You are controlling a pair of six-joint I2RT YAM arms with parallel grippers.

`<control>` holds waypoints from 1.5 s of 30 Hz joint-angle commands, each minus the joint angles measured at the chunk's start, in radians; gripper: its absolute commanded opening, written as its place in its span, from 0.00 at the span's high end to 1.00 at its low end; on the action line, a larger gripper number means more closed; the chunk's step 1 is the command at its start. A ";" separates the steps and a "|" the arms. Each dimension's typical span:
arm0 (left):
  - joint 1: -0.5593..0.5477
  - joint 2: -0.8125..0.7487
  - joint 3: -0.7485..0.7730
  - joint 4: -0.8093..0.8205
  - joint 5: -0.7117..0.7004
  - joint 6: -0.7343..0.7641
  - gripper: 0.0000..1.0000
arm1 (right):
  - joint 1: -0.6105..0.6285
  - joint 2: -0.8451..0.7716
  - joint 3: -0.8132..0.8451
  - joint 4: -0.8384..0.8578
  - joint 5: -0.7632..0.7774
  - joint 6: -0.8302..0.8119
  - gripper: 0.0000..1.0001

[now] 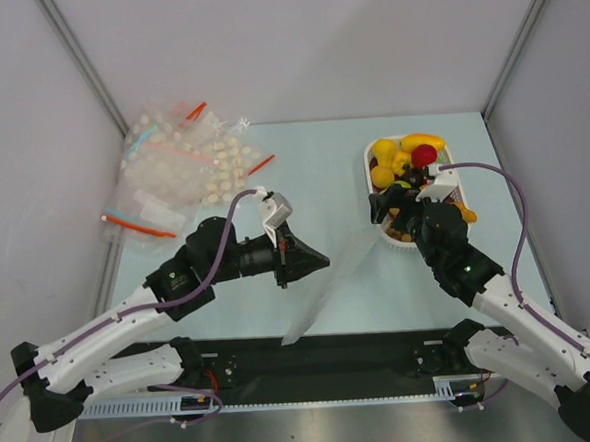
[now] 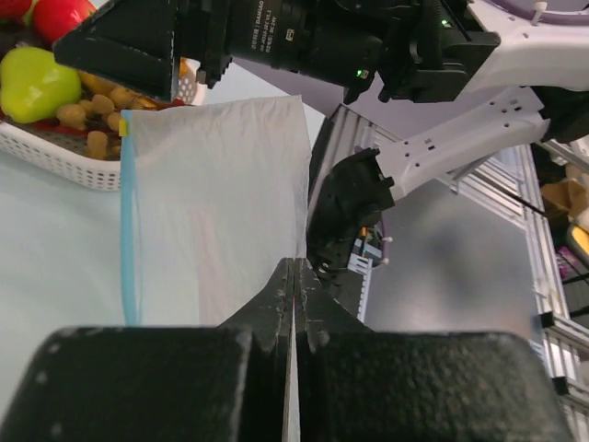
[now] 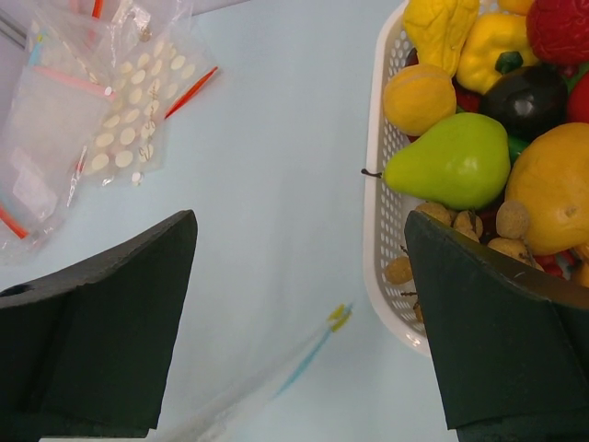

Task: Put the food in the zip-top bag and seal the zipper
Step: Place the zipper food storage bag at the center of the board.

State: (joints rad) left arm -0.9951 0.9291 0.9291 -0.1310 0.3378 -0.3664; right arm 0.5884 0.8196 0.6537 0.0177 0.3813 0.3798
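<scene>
The left gripper [image 2: 293, 293] is clenched on one edge of the clear bag [image 2: 216, 203], its two fingers pressed flat together with the plastic pinched between them. The sheet spreads away from the fingers in the left wrist view. The light blue zipper [image 2: 127, 239] runs down the bag's far side, at the left of that frame.

From overhead the bag nearly vanishes against the pale surface [image 1: 312, 170], showing only as a faint sheet at centre frame. Whether its mouth is open cannot be told.

The right gripper [image 3: 299, 221] is spread wide and holds nothing. One finger is over bare surface and the other over the left rim of the white tray [image 3: 377, 184], hiding the tray's lower right part.

The toy fruit [image 1: 411, 154] lies heaped in the tray. A green pear [image 3: 451, 161] sits against the rim, with yellow, red, orange and dark purple pieces behind it. Small brown nuts [image 3: 513, 219] are half buried beneath. Overhead, the right arm's wrist covers the tray's near end.

A heap of other clear bags [image 1: 182, 168], some with red strips, lies at upper left, close beside the left arm.
</scene>
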 commanded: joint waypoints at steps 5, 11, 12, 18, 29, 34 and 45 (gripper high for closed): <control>0.271 0.085 0.004 0.011 0.087 -0.232 1.00 | -0.009 -0.019 0.012 0.019 0.010 -0.010 0.00; 0.479 0.238 -0.078 -0.038 -0.152 -0.203 1.00 | -0.010 -0.005 0.021 0.008 0.010 -0.005 0.00; 0.527 0.266 -0.088 -0.032 -0.160 -0.200 1.00 | -0.010 -0.005 0.020 0.008 0.008 -0.005 0.00; 0.544 0.353 -0.050 -0.120 -0.335 -0.088 0.94 | -0.012 0.012 0.034 -0.008 -0.009 -0.004 0.01; 0.397 0.238 -0.055 -0.165 -0.678 -0.049 0.10 | -0.012 0.153 0.109 -0.067 -0.136 0.011 0.11; 0.192 0.249 -0.061 -0.082 -0.784 0.014 0.10 | -0.013 0.138 0.098 -0.068 -0.094 0.019 0.13; -0.193 0.585 0.184 -0.137 -0.980 0.084 0.09 | -0.016 -0.080 -0.006 -0.053 0.151 0.085 0.12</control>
State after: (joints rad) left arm -1.1408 1.4544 1.0138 -0.2550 -0.5781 -0.3115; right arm 0.5777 0.7876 0.6685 -0.0628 0.4255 0.4328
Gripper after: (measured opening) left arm 0.912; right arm 0.880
